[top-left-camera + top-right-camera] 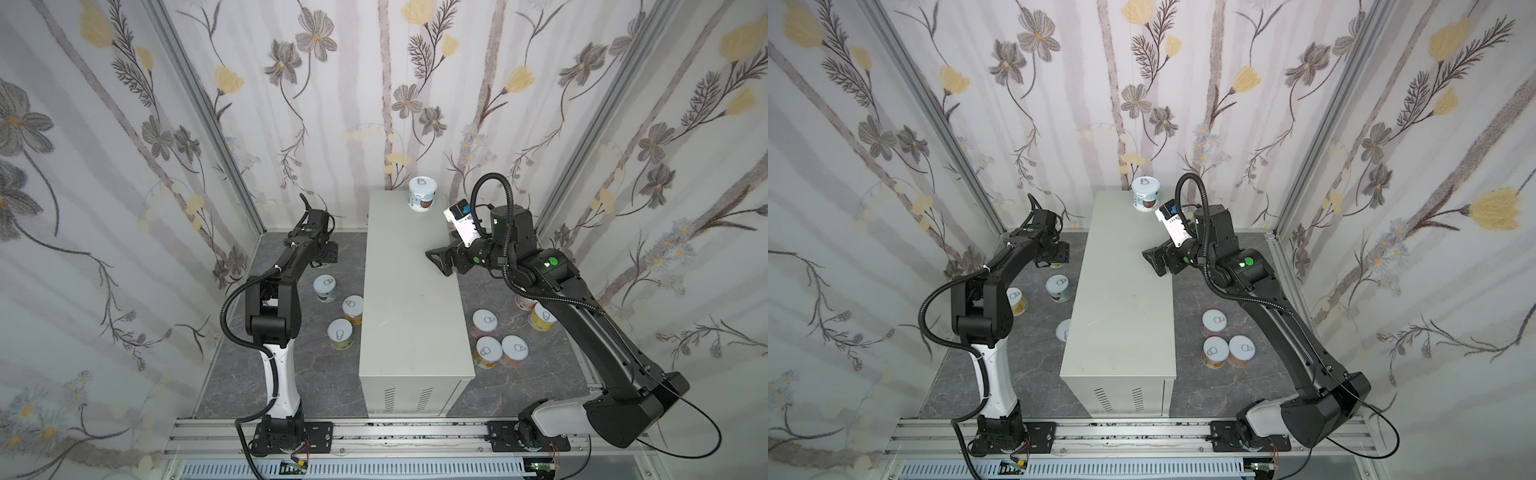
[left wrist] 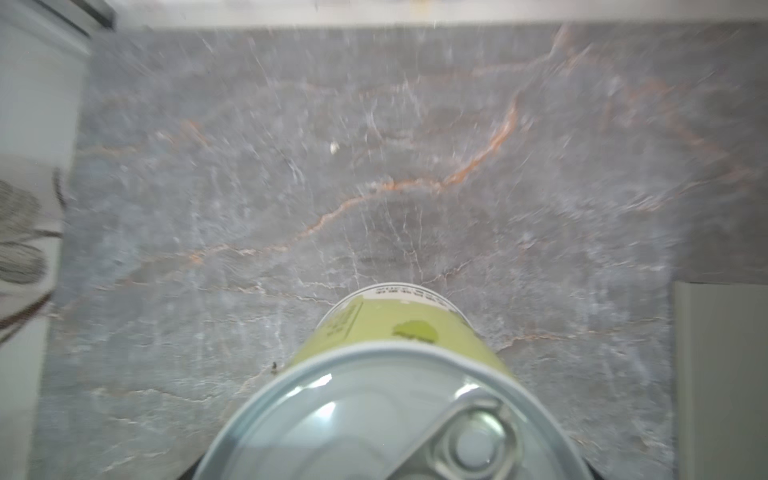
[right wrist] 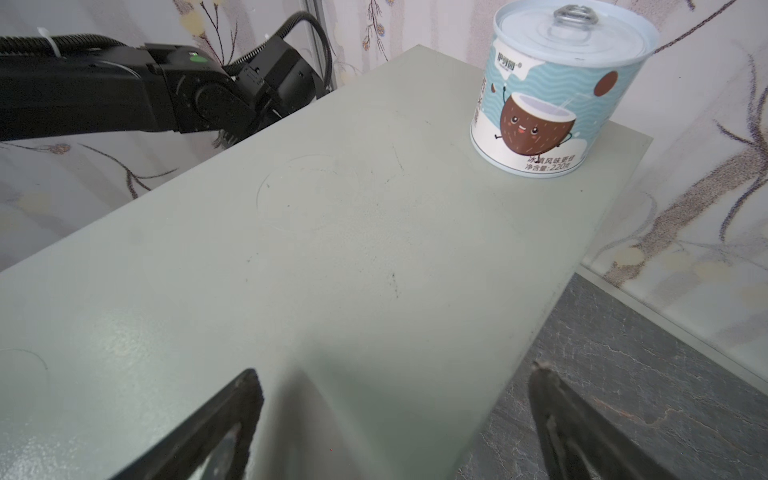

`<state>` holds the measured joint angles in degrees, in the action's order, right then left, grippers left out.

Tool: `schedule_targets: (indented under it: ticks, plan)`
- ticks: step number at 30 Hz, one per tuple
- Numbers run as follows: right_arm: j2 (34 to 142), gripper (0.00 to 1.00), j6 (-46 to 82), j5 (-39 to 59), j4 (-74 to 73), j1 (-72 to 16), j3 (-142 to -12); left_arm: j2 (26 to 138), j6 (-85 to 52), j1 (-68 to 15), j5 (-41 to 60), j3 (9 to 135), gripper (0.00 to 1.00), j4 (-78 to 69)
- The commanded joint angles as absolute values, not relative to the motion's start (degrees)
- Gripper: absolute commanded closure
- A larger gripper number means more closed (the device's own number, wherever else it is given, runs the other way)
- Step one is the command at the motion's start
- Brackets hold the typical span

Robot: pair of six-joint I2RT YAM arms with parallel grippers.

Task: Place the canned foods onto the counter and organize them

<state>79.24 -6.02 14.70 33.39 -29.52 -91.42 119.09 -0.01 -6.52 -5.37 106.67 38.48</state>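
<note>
One coconut can (image 1: 422, 194) is on the counter (image 1: 411, 299), other cans (image 1: 485, 322) on the floor (image 1: 324, 386); my left gripper (image 1: 326, 254) grasps a green can (image 2: 399, 332), my right gripper (image 3: 395, 370) gapes empty.

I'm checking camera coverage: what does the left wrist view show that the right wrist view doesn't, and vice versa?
Only left wrist: a short green-labelled can with a white pull-tab lid, close to the camera. Only right wrist: the flat top of the pale grey-beige metal counter, a blue-and-white coconut-printed can upright at its far corner, the open, empty right claw, and the black left arm. Both: the dark grey marbled floor and floral wallpaper.
</note>
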Motion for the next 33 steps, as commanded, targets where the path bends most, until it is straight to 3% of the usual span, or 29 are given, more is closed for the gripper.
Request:
schedule_targets:
  ticks: [1,4,13,21,33]
  plan:
    - [78.74,0.0,-5.54,16.12,29.05,-29.21,-91.42,116.91,2.01,-6.5,-4.42,114.93,0.54,47.52]
    - [78.49,0.0,-4.73,15.78,27.48,-28.94,-91.15,117.49,2.99,-6.5,-1.74,126.93,0.55,56.59]
    - [84.46,0.0,-6.45,18.28,25.61,-26.48,-98.11,107.31,4.0,-9.68,2.32,132.43,0.54,61.17]
    - [90.27,0.0,-6.75,19.47,21.78,-26.1,-104.02,105.35,7.0,-19.75,3.26,141.22,0.53,63.9]
    - [92.94,0.0,-8.06,18.41,20.65,-25.49,-105.21,106.38,8.46,-24.03,15.12,144.16,0.53,62.36]
